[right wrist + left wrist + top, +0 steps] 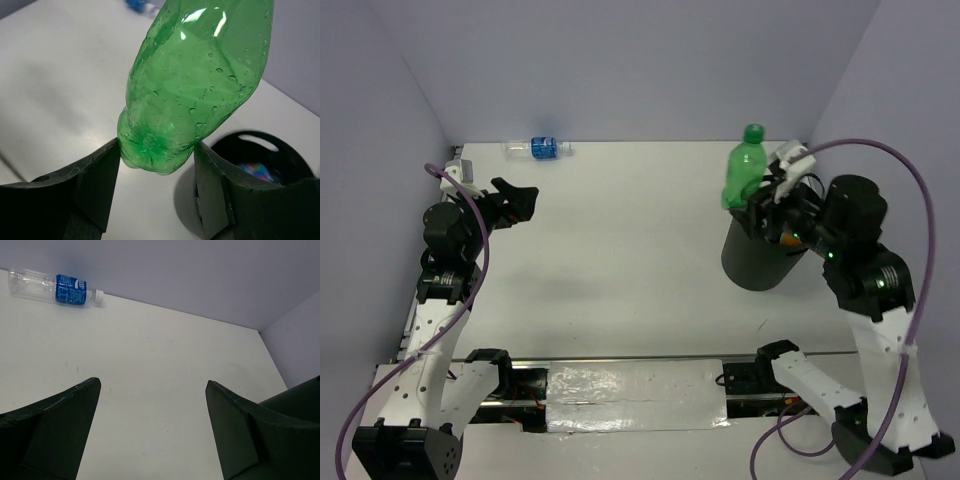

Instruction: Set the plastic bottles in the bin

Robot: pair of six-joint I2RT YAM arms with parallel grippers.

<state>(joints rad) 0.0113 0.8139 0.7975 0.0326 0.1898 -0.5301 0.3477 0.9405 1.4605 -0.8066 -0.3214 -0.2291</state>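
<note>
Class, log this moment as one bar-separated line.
right claw: shut on green plastic bottle, raised by rim of black round bin | left claw: open | clear blue-labelled plastic bottle: lying on white table, far edge

Bright, even, diffuse light falls from above on the white table [620,250], leaving only faint, soft-edged shadows, such as a pale smudge near the left arm [445,290]. The walls [620,70] take a lilac cast. In the right wrist view the green bottle [195,85] carries white glare streaks and crisp droplets, the clear bottle [137,5] far behind it is blurred, and the bin [300,150] is murky inside. The left wrist view is sharp to the far wall
</note>
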